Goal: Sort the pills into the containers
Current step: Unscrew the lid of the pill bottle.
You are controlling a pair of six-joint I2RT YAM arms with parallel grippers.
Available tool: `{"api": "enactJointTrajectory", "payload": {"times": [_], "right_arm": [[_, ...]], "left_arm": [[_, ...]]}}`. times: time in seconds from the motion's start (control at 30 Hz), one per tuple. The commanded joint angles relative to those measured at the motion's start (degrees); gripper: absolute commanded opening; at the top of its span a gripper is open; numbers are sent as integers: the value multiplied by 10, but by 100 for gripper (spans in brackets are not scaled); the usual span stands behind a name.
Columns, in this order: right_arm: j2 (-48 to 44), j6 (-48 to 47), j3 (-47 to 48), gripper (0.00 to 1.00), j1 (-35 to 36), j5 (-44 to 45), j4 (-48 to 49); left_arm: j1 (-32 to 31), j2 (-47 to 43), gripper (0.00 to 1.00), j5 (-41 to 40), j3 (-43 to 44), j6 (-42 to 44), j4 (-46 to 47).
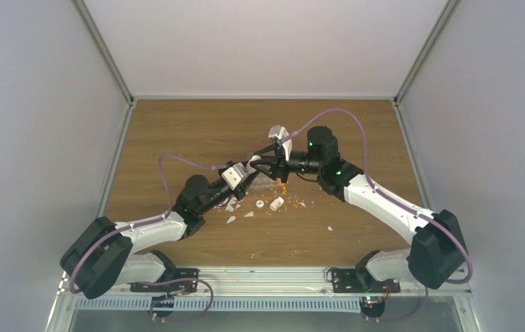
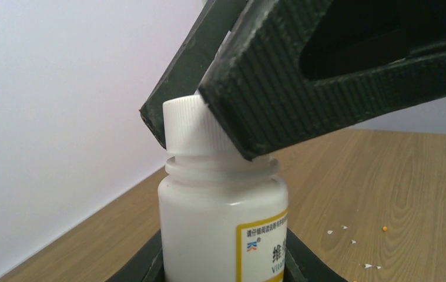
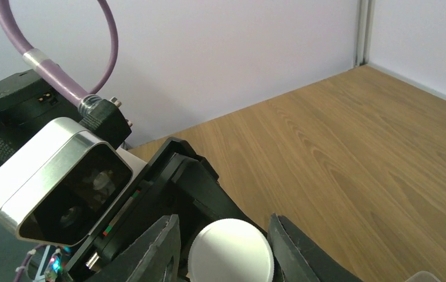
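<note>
Many pills (image 1: 283,187) scattered, near right end effector (image 1: 263,166)

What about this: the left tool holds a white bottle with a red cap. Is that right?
Not quite. The left tool holds a white bottle, but its cap is white, not red. The left wrist view shows it.

Your top camera looks down on the table (image 1: 176,124) from behind its near edge; both close wrist cameras share the cap (image 2: 188,126).
</note>
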Motion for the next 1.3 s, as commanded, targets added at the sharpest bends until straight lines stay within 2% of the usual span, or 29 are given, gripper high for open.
{"api": "enactJointTrajectory", "payload": {"times": [0.0,0.13,0.23,0.33,0.53,0.8,0.93,1.13,1.27], "right_arm": [[2,0,3,81,7,-11,-9],[1,-4,1,53,7,-16,-12],[-6,-25,-3,43,6,-22,-24],[-24,-47,-11,43,-1,-48,-32],[-66,-81,-34,42,-31,-175,-32],[-41,-145,-30,44,-34,-365,-73],[-53,-160,-20,42,-36,-378,-91],[-75,-133,-1,40,-40,-363,-73],[-120,-124,22,40,-41,-331,-86]], "left_arm": [[5,3,58,-20,20,-6,28],[5,-1,58,-20,18,-7,27],[5,-4,58,-21,16,-8,28],[5,-6,58,-21,17,-8,23],[5,-19,58,-14,18,-7,8],[16,-39,58,6,10,-17,7],[18,-43,58,17,7,-19,5],[19,-34,58,33,15,-17,-4],[19,-25,58,34,22,-14,-12]]}}
